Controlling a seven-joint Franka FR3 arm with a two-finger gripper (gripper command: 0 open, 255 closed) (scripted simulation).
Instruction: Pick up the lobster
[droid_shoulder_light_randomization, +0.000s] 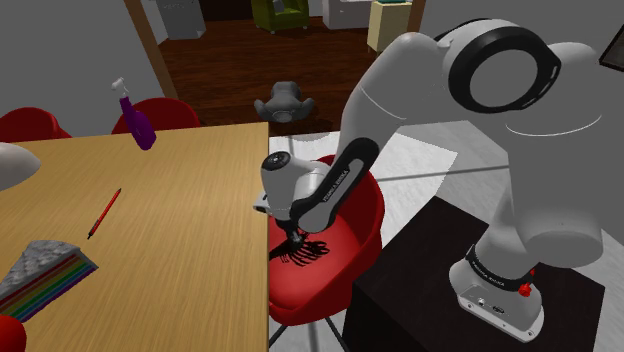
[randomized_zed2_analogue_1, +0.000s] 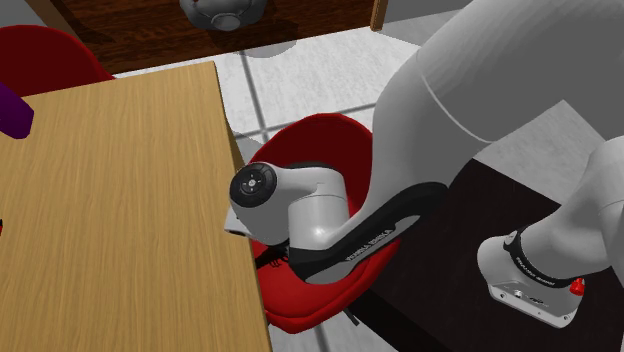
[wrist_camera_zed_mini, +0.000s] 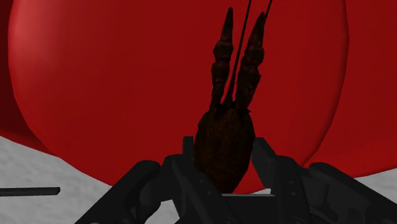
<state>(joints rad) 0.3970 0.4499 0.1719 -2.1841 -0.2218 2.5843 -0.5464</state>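
Lobster (wrist_camera_zed_mini: 224, 130) sits clasped in the pincer (wrist_camera_zed_mini: 225, 147) over the red chair (wrist_camera_zed_mini: 114, 83). Grasp looks made; next calls for a steady lift.

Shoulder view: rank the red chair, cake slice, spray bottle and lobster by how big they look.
Largest to smallest:
1. red chair
2. cake slice, though it lies nearest the camera and the edge cuts it
3. spray bottle and lobster look about alike; the lobster is partly hidden, so I won't rank them.
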